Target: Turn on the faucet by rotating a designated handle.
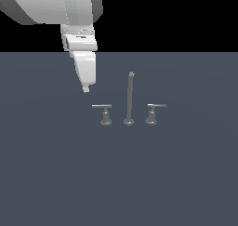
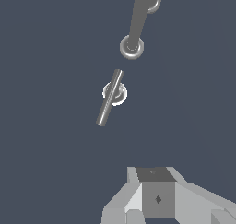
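Observation:
The faucet stands on the dark grey surface in three pieces. The tall thin spout rod (image 1: 129,98) is in the middle. The designated handle (image 1: 105,113) is on the exterior view's left of it, its bar sticking out leftward. The twin handle (image 1: 151,113) is on the exterior view's right. My gripper (image 1: 86,88) hangs above and to the exterior view's left of the designated handle, apart from it and empty. In the wrist view the designated handle (image 2: 110,97), the spout's base (image 2: 132,47) and the twin handle (image 2: 155,2) lie beyond my gripper (image 2: 154,191), whose fingers show no gap.
The flat dark grey surface (image 1: 56,174) spreads around the faucet. My white arm (image 1: 51,4) fills the top of the exterior view's left. Nothing else stands on the surface.

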`<control>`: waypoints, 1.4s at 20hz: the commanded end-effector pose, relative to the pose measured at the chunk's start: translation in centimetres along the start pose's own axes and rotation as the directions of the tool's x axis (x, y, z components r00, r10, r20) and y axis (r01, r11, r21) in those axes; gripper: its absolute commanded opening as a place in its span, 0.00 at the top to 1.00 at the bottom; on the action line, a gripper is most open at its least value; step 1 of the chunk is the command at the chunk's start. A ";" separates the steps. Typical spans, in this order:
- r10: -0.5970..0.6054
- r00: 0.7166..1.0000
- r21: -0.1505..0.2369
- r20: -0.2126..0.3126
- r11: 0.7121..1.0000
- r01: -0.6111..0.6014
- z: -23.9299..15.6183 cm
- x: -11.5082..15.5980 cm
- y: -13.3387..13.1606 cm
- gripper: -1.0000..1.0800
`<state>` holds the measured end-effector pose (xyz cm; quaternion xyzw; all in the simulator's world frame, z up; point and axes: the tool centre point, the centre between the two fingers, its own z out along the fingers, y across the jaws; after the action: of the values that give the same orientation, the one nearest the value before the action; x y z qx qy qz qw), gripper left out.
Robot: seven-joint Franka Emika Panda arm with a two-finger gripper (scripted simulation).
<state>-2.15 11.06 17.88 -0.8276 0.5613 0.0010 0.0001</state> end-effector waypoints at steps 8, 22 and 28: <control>0.193 0.981 0.000 -0.004 0.981 -0.193 5.2 2.8 -4.4 1.00; 0.338 0.941 0.001 -0.003 0.941 -0.338 8.9 5.6 -7.5 1.00; 0.340 0.940 0.002 -0.002 0.940 -0.340 8.9 5.7 -7.5 1.00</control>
<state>6.89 8.58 8.92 -0.7184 0.6956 -0.0001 -0.0003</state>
